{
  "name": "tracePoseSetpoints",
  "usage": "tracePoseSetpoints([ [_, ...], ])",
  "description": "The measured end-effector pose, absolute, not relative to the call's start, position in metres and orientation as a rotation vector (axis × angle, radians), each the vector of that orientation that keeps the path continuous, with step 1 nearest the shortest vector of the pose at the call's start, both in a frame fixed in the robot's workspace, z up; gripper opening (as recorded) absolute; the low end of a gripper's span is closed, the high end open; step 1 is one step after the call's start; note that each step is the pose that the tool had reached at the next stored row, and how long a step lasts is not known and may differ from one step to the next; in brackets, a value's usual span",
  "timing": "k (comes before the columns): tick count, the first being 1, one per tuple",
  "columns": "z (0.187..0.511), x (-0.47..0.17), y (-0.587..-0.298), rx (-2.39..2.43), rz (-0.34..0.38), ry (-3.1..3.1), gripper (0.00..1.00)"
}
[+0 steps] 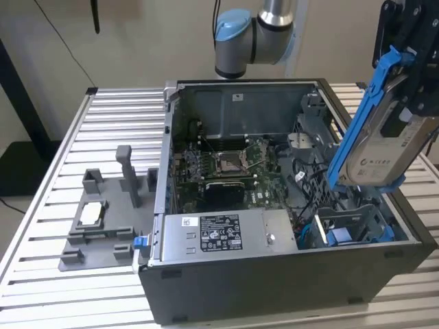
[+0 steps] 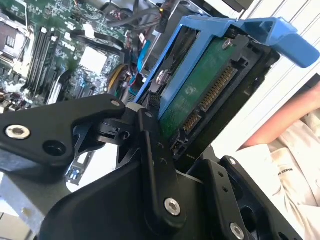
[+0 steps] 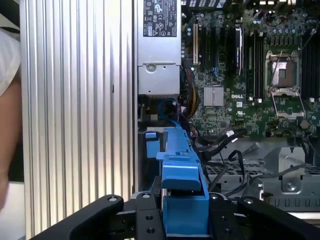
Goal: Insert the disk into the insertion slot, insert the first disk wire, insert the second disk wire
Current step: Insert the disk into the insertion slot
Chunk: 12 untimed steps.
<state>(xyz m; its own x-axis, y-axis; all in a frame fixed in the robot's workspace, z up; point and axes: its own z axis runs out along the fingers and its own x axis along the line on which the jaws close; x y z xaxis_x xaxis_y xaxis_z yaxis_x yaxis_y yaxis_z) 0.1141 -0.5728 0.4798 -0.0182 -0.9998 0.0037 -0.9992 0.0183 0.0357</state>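
Held the disk (image 1: pixel 374 157) clenched in the gripper (image 1: pixel 405 103) by the sides of its blue carrier frame, so leaving the lower end free to enter first. Hung it steeply tilted above the insertion slot (image 1: pixel 350 229), apart from the slot's metal walls and not yet in it. Turned the connector edge (image 2: pixel 216 90) toward the gripper, probably for the wires. Judged neither wire step begun.

Open air is left between the tilted disk (image 1: pixel 384 147) and the insertion slot (image 1: pixel 353 223) at the case's near corner, on the exterior view's right. The slot is hemmed in by the power-supply box (image 1: pixel 219 236) on the exterior view's left and by black cables (image 1: pixel 305 181) behind. Part of the slatted table (image 1: pixel 116 116) is taken up by a grey fixture (image 1: pixel 103 219).
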Motion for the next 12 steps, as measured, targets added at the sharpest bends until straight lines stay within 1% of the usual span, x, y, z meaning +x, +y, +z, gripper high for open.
tracePoseSetpoints([
  [12,0.4749,0.1142,-0.5761,2.186,-0.028,-2.226,0.33],
])
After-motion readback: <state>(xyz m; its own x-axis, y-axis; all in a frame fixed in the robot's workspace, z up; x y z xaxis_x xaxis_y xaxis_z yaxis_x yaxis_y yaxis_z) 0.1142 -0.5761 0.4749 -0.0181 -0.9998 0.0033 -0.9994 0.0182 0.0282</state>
